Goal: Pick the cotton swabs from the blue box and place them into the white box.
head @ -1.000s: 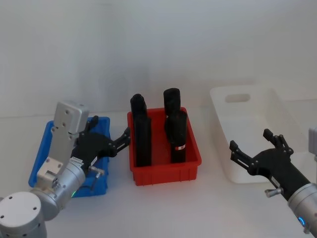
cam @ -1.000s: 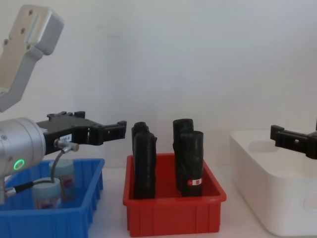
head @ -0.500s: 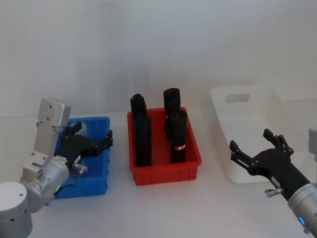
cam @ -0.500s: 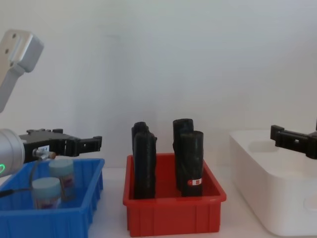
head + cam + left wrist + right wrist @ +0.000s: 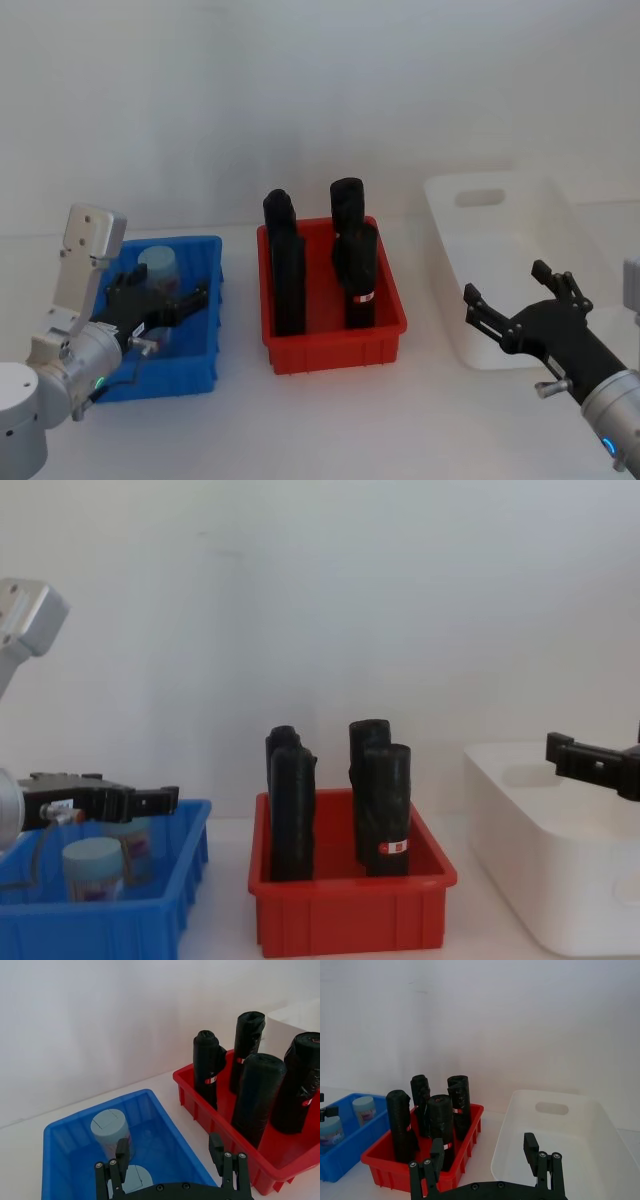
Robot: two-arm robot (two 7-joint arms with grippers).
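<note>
- Head view: the low blue plastic bin [image 5: 170,375] sits at 8 o'clock with a clear cotton swab jar with a pale blue lid [image 5: 158,264] inside. The left gripper [image 5: 172,296] hovers over it, fingers spread wide, holding nothing. The big white plastic tub [image 5: 445,260] is at 3 o'clock, and the right gripper [image 5: 505,283] at 4 is wide open too.
- Left wrist view: two jars stand in the blue bin, close by one finger [image 5: 121,1151].
- Right wrist view: the white tub lies just beyond the open fingers.
- Chest view: the red plastic bin [image 5: 350,910] of tall black rolls [image 5: 385,800] is at 6 o'clock, between the blue bin and the tub.
</note>
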